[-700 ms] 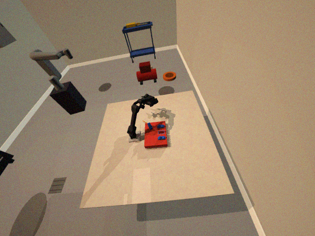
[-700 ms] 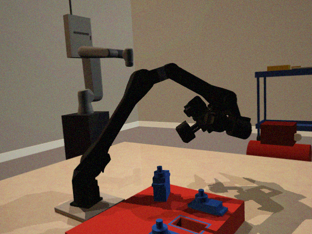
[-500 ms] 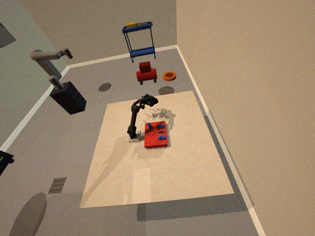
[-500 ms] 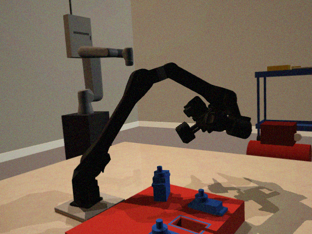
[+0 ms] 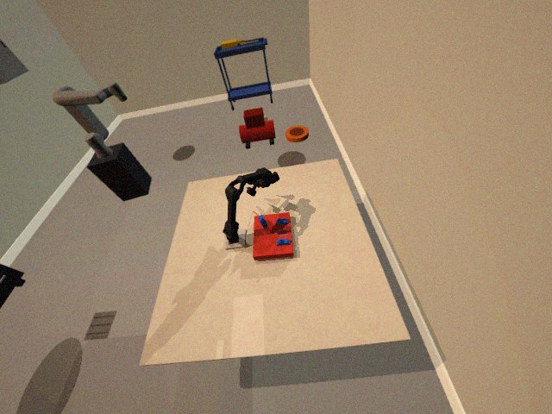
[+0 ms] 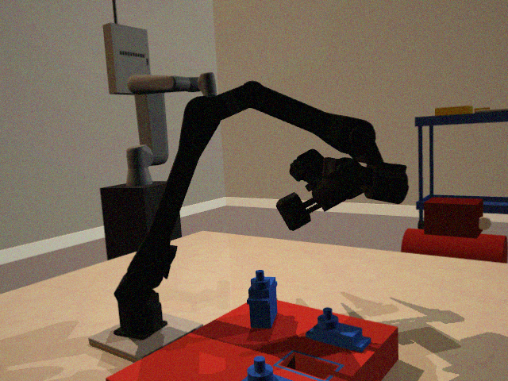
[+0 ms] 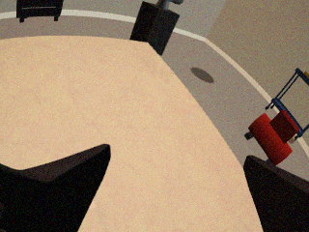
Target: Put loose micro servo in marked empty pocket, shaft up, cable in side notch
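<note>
The loose blue micro servo (image 5: 263,221) (image 6: 262,305) stands upright on the red deck (image 5: 265,247) (image 6: 172,360), shaft end up. A thin orange line shows beside it in the top view. The blue-outlined pocket (image 5: 283,232) (image 6: 309,365) is empty. It lies between two other blue servos, one farther back (image 5: 281,221) (image 6: 338,334) and one nearer (image 5: 283,241) (image 6: 259,371). My gripper (image 5: 254,185) (image 6: 296,189) (image 7: 181,159) is open and empty, high above the deck and tilted. The servo is out of the wrist view. The side notch is too small to tell.
The arm's base plate (image 5: 235,245) (image 6: 98,340) is beside the deck on the pale table (image 5: 329,289) (image 6: 205,262) (image 7: 145,106). A red compressor (image 5: 257,131) (image 6: 453,246) (image 7: 270,139), a blue cart (image 5: 249,90) and a grey arm on a black block (image 5: 122,171) (image 6: 131,217) stand beyond the table.
</note>
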